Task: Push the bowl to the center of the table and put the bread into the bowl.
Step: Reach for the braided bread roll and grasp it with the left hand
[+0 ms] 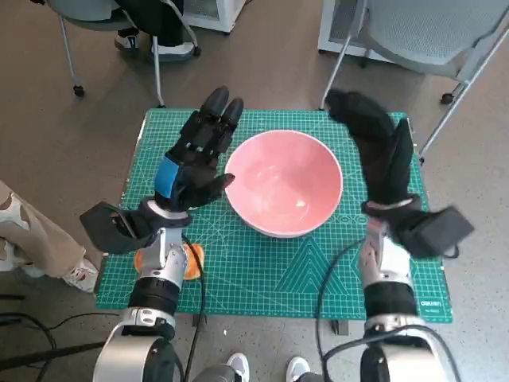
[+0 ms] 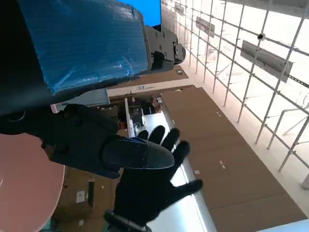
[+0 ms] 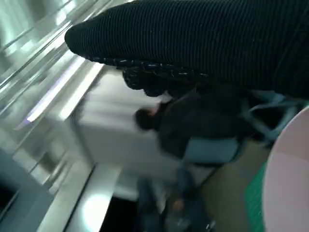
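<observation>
Now both hands flank the pink bowl [image 1: 285,183] mid-mat, left hand [image 1: 196,159] at nine o'clock, right hand [image 1: 380,151] at three, fingers spread, empty; bread [image 1: 191,259] waits at seven o'clock, seemingly next.

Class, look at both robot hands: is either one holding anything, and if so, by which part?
Nothing is held. The left robot hand and right robot hand flank the pink bowl, fingers apart.

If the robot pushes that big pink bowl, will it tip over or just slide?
Probably slide: the glossy round pink bowl sits upright on the flat green cutting mat, and looks wide and low. Its smooth sides may slip against fingers, so a high push could rock it.
</observation>
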`<state>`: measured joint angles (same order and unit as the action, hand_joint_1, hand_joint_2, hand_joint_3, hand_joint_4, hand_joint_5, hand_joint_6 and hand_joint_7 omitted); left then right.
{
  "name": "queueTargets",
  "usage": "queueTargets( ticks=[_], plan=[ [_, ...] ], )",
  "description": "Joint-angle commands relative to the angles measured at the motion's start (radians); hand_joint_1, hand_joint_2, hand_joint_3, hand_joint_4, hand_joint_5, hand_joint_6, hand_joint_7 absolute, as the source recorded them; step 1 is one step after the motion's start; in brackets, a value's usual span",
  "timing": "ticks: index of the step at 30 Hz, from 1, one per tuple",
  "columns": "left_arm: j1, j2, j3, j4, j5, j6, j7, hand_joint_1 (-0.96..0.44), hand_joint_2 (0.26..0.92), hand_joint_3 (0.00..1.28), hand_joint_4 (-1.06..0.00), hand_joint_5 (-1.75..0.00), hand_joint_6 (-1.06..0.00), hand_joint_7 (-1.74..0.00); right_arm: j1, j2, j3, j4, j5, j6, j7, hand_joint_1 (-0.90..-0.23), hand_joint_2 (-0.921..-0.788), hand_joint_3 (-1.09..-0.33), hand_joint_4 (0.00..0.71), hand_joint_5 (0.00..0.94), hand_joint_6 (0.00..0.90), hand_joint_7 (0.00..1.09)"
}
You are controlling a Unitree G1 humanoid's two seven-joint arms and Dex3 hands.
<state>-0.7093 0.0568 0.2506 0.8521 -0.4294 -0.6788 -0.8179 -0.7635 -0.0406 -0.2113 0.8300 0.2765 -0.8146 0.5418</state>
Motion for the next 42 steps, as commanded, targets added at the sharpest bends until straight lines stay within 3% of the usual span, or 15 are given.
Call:
queueTargets(
  ticks=[1, 6, 8, 10, 12, 15, 16, 18, 21, 26, 42],
  plan=[
    [-0.005, 0.006, -0.009, -0.018, 0.010, 0.005, -0.001, -0.52, 0.921, 0.24, -0.02, 0.00, -0.15, 0.00, 0.037, 0.001, 0.015, -0.034, 0.006, 0.013, 0.006, -0.647, -0.921, -0.787, 0.213, 0.007, 0.210, 0.20],
    [0.017, 0.073, -0.012, -0.092, 0.026, 0.009, -0.007, -0.52, 0.921, 0.24, -0.01, 0.00, -0.15, 0.00, 0.046, 0.005, 0.024, -0.050, -0.002, 0.018, -0.013, -0.647, -0.921, -0.785, 0.215, 0.007, 0.209, 0.21],
    [0.036, 0.139, -0.013, -0.147, 0.058, 0.014, -0.001, -0.53, 0.921, 0.23, -0.01, 0.00, -0.13, 0.00, 0.050, 0.007, 0.027, -0.055, -0.002, 0.023, -0.018, -0.647, -0.921, -0.785, 0.216, 0.007, 0.208, 0.21],
    [0.081, 0.274, -0.018, -0.259, 0.159, 0.057, 0.024, -0.56, 0.917, 0.17, 0.00, 0.00, -0.11, 0.00, 0.054, 0.010, 0.030, -0.060, -0.002, 0.027, -0.022, -0.646, -0.921, -0.786, 0.216, 0.007, 0.208, 0.21],
    [0.124, 0.391, -0.019, -0.369, 0.240, 0.128, 0.031, -0.58, 0.907, 0.10, 0.00, 0.00, -0.08, 0.00, 0.058, 0.013, 0.033, -0.065, -0.002, 0.031, -0.025, -0.646, -0.921, -0.786, 0.217, 0.007, 0.208, 0.22],
    [0.213, 0.547, 0.005, -0.569, 0.348, 0.292, 0.021, -0.59, 0.841, 0.03, 0.00, 0.00, -0.04, 0.00, 0.060, 0.014, 0.034, -0.069, -0.001, 0.037, -0.025, -0.645, -0.921, -0.787, 0.220, 0.008, 0.209, 0.22],
    [0.243, 0.585, 0.014, -0.632, 0.374, 0.347, 0.021, -0.51, 0.777, 0.02, 0.00, 0.00, -0.05, -0.01, 0.061, 0.015, 0.034, -0.070, 0.000, 0.039, -0.024, -0.644, -0.921, -0.787, 0.222, 0.009, 0.209, 0.23],
    [0.295, 0.625, 0.036, -0.738, 0.411, 0.436, 0.032, -0.43, 0.753, 0.02, 0.00, 0.00, -0.05, -0.01, 0.061, 0.015, 0.034, -0.073, 0.000, 0.041, -0.025, -0.644, -0.921, -0.787, 0.223, 0.009, 0.209, 0.23],
    [0.366, 0.648, 0.071, -0.864, 0.455, 0.524, 0.062, -0.36, 0.718, 0.01, 0.00, 0.00, -0.07, -0.03, 0.061, 0.015, 0.034, -0.076, 0.001, 0.040, -0.025, -0.643, -0.921, -0.787, 0.224, 0.009, 0.209, 0.24],
    [0.483, 0.654, 0.114, -0.964, 0.434, 0.522, 0.064, -0.32, 0.701, 0.00, 0.00, 0.00, -0.12, -0.07, 0.054, 0.019, 0.034, -0.078, 0.006, 0.044, -0.022, -0.643, -0.921, -0.787, 0.227, 0.009, 0.206, 0.25],
    [0.661, 0.716, 0.078, -1.146, 0.507, 0.666, 0.082, -0.40, 0.697, 0.00, -0.04, -0.02, -0.23, -0.12, 0.028, 0.036, 0.040, -0.054, 0.027, 0.057, 0.002, -0.665, -0.921, -0.781, 0.231, 0.007, 0.188, 0.27]
  ],
)
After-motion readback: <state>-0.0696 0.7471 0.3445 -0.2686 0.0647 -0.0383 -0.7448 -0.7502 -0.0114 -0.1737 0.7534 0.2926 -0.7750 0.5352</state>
